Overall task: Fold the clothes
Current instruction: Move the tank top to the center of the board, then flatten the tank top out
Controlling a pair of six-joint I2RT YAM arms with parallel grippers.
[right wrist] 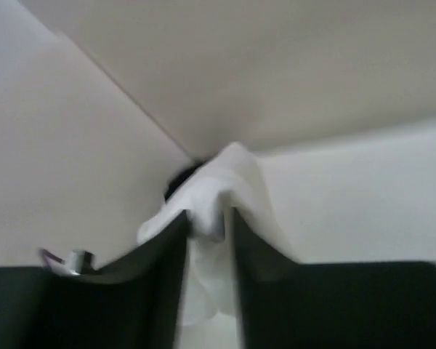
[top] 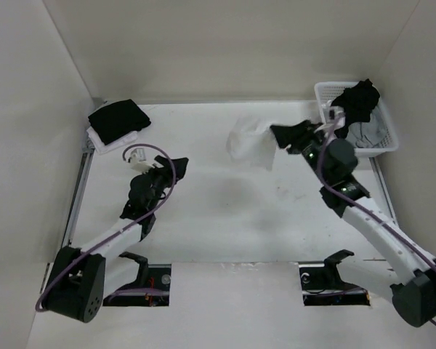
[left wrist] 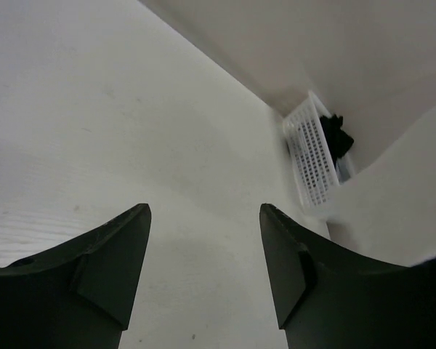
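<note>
Right jaws: narrow gap packed with white fabric. They grip the camisole (right wrist: 216, 190) by a bunched fold. In the right wrist view the cloth pokes up past the jaw tips at frame centre and trails down between them. That view is blurred, so the straps can't be made out.

Top view: the camisole (top: 248, 142) sits upper centre-right, crumpled, with one end at the jaw tips and the rest spreading left and down from them. Can't tell whether its lower edge touches the tabletop (top: 225, 218). The right arm (top: 363, 211) runs from the lower right corner up-left to that spot.

Left jaws: wide apart, nothing between them, only bare tabletop (left wrist: 94, 109) behind. In the top view the left arm (top: 123, 225) reaches from lower left up to left of centre, and its jaws are well apart from the camisole.

Further out:
- **Upper right:** a white lattice basket (top: 378, 149) sits just right of the right wrist, holding a black garment (top: 360, 98) and a grey one (top: 370, 131).
- **Left wrist view:** the same basket (left wrist: 312, 156) shows upper right with dark cloth (left wrist: 338, 138) over its rim.
- **Upper left of the top view:** a folded black piece (top: 118, 118) lies on a white piece (top: 105, 140) near the tabletop's back corner.
</note>
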